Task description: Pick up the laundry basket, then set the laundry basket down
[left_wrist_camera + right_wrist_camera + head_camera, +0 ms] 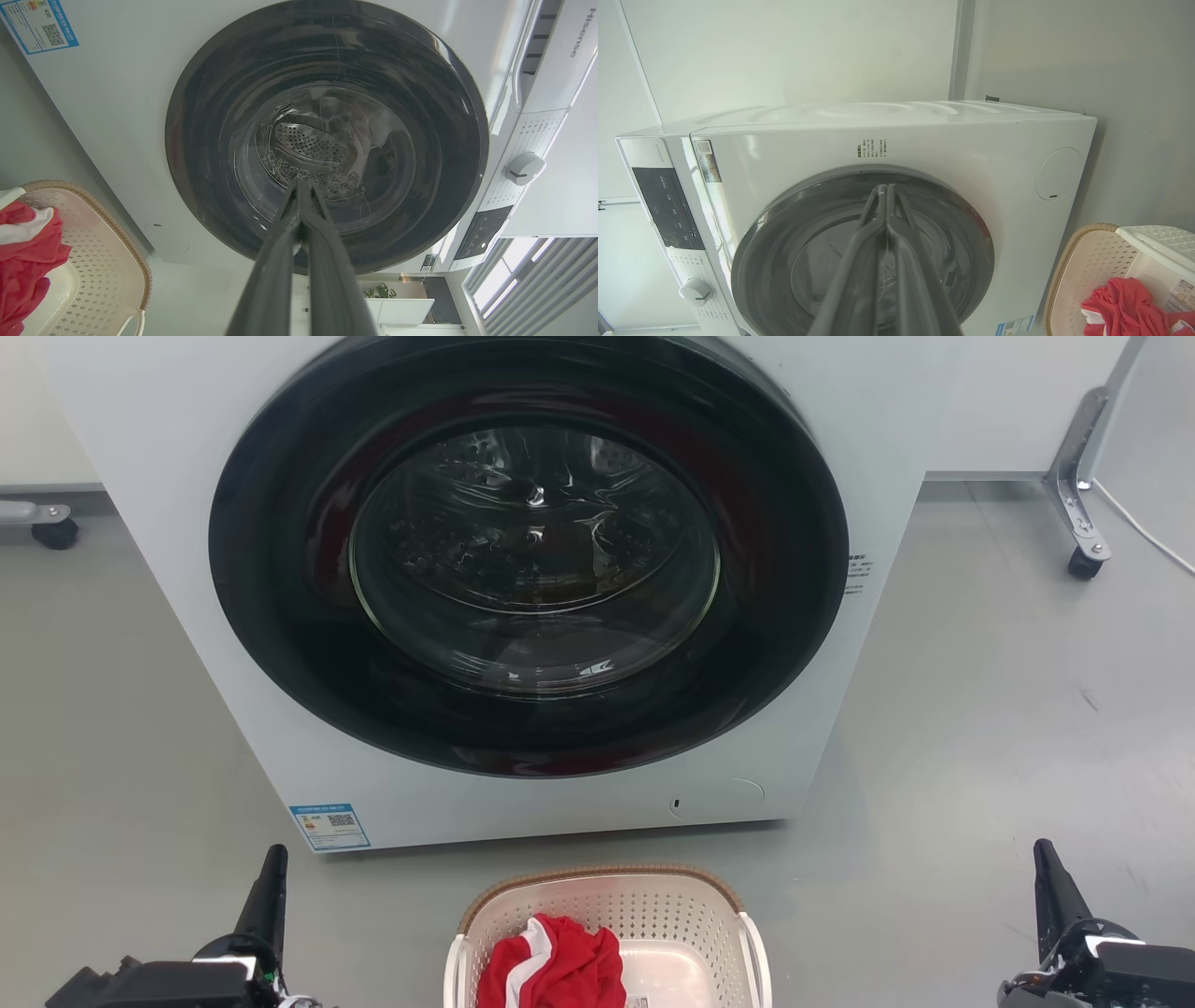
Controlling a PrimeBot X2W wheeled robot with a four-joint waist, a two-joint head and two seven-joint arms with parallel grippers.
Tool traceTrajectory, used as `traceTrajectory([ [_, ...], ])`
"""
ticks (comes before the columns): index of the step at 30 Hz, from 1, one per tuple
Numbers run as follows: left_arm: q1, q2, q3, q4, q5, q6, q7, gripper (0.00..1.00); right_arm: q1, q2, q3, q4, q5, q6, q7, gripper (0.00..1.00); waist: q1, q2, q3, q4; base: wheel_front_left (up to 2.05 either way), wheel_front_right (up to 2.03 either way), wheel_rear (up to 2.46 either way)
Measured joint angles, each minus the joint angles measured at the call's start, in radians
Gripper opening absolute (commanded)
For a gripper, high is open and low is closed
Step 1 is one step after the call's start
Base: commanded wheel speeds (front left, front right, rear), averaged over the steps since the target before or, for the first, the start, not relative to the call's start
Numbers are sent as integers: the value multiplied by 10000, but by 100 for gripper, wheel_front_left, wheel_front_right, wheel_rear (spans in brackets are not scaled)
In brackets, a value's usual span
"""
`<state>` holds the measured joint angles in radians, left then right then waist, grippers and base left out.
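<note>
The left gripper sits at the lower left of the head view and the right gripper at the lower right. Each has its two dark fingers pressed together on nothing, as both wrist views show. Between them, at the bottom centre, the laundry basket stands upright on the grey floor, well apart from either gripper, with a red and white cloth heaped in its left half. Just above it in the frame rises the washing machine, its round door shut. This fits the basket waiting to be lifted, and equally the basket set down again with the arms drawn back; the pictures do not settle which. In my judgement, any good hold takes both white side handles together. The two sides must be kept level, since the cloth loads one half. The brown rim also needs to stay clear of the machine's front.
</note>
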<state>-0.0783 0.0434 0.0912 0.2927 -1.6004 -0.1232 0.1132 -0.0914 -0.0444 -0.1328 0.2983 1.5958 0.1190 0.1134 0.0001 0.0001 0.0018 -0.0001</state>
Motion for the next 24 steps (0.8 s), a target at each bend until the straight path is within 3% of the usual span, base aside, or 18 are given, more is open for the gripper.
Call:
traceTrajectory([
  [24,-1,0,-2,10,-2,0,0,0,0,2,0,4,0,0,-2,0,-1,0,0,0,0,0,0],
])
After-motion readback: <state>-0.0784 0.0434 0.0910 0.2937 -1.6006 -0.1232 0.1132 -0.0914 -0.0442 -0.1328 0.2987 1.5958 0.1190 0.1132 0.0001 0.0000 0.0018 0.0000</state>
